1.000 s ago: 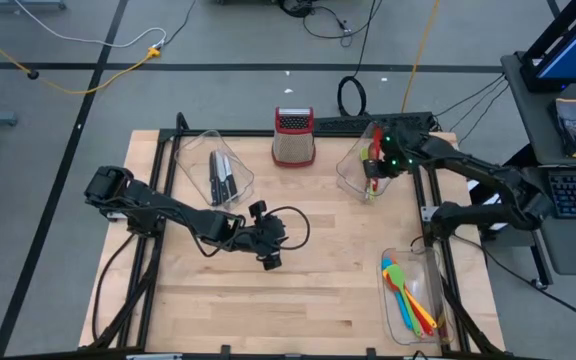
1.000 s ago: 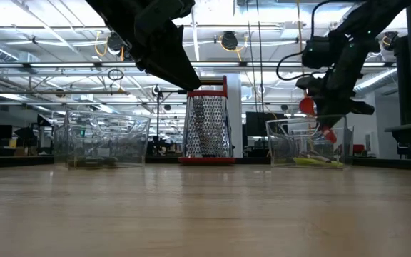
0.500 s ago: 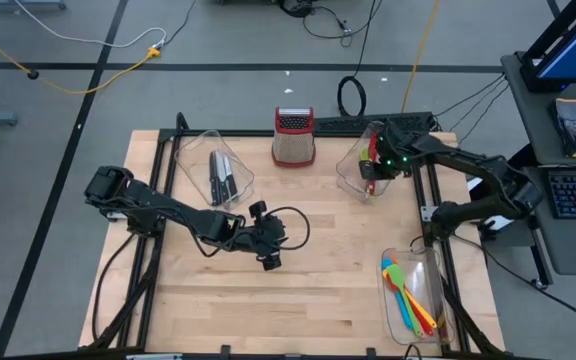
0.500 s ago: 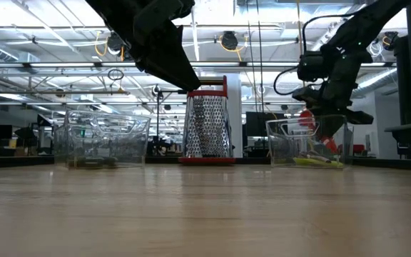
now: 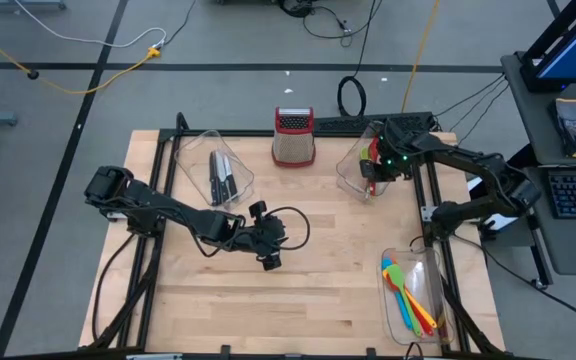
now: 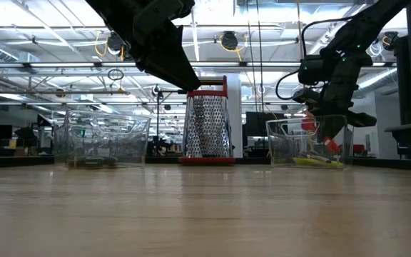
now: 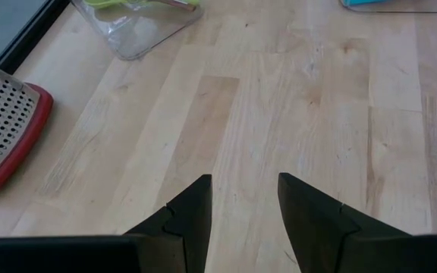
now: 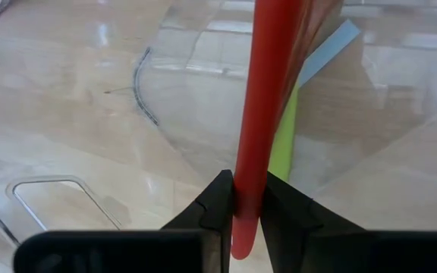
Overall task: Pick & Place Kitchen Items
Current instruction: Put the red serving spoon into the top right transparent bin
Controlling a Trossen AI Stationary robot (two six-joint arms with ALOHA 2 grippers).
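1. We see our left arm stretched low from the tabletop's left edge toward its middle, elbow bent.
2. Our left tool (image 5: 269, 259) hangs above the middle of the tabletop, its two fingers (image 7: 190, 214) parted with bare space between them.
3. Our right arm reaches from the right side up to the far right corner, wrist angled downward.
4. Our right tool (image 8: 249, 199) is closed tight on a red handle (image 8: 262, 106), fingers pressing it from both sides.
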